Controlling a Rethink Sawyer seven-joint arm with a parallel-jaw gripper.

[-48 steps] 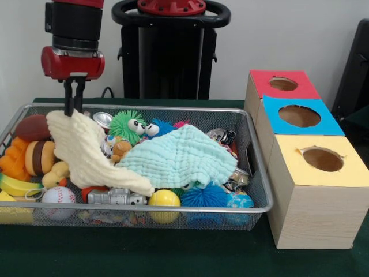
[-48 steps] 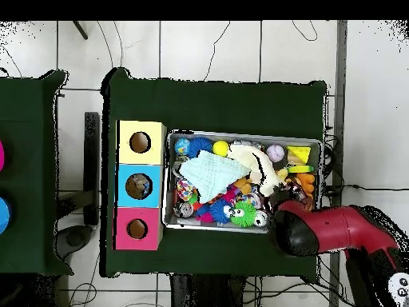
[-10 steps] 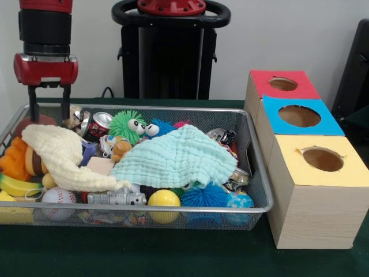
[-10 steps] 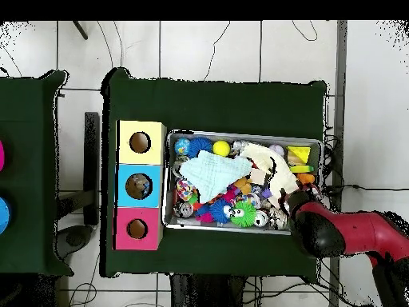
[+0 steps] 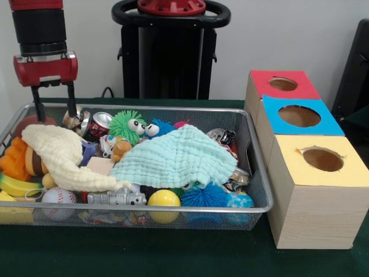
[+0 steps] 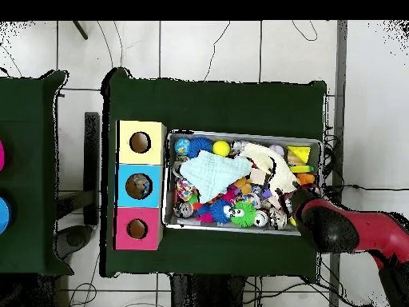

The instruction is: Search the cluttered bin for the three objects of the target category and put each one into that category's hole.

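Observation:
The bin (image 5: 173,209) is a wide silver wire-mesh basket full of toys, and it also shows in the overhead view (image 6: 240,133). The hole (image 5: 283,84) is a round cut-out in the red top of the far wooden box, seen in the overhead view (image 6: 136,229) too. My gripper (image 5: 56,115) hangs over the bin's far left corner, open and empty, with its tips just above a pale yellow cloth (image 5: 60,153). In the overhead view the gripper (image 6: 297,200) is at the bin's right end.
A mint cloth (image 5: 176,157) covers the bin's middle. Around it lie a green furry toy with eyes (image 5: 127,126), a soda can (image 5: 101,123), a baseball (image 5: 57,199), a yellow ball (image 5: 164,200) and a blue spiky ball (image 5: 205,196). Blue-topped (image 5: 300,115) and yellow-topped (image 5: 323,159) holes stand nearer.
My gripper has shifted slightly to the right in the front view, still open over the bin's corner. Nothing in the bin has moved.

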